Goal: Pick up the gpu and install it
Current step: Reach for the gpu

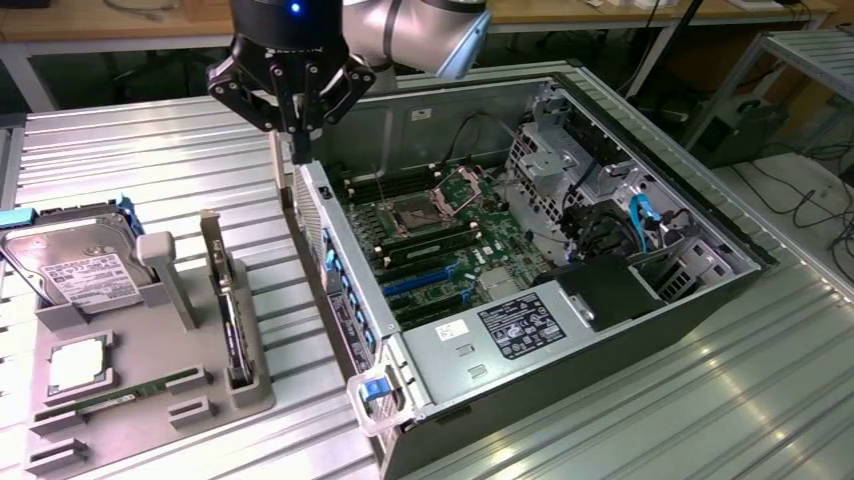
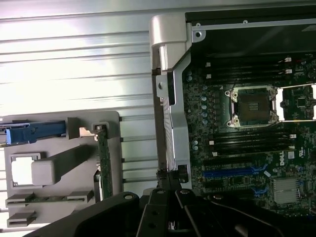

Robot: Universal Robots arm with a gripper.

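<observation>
- The ribbed metal worktop (image 1: 160,170) carries everything. Wooden benches stand behind it, and cables lie on the floor at the exterior view's right.
- At the exterior view's left, a grey tray (image 1: 140,345) holds a hard drive (image 1: 74,270) and a memory stick (image 1: 120,397).
- The gpu (image 1: 238,335) stands on edge in a slot along the tray's side nearest the computer, untouched.
- The pincer (image 1: 302,148) is clenched on nothing. It hangs over the rear wall of the open computer case (image 1: 601,390), just beside the tray but apart from the card.
- The pick looks not yet made. Doing it well likely means parted jaws lined up across the card's thin top edge, near its middle rather than at the bracket end. A straight upward lift would keep the board from scraping its slot.
- The tray's posts stand close by, so any sideways drift risks a knock.
</observation>
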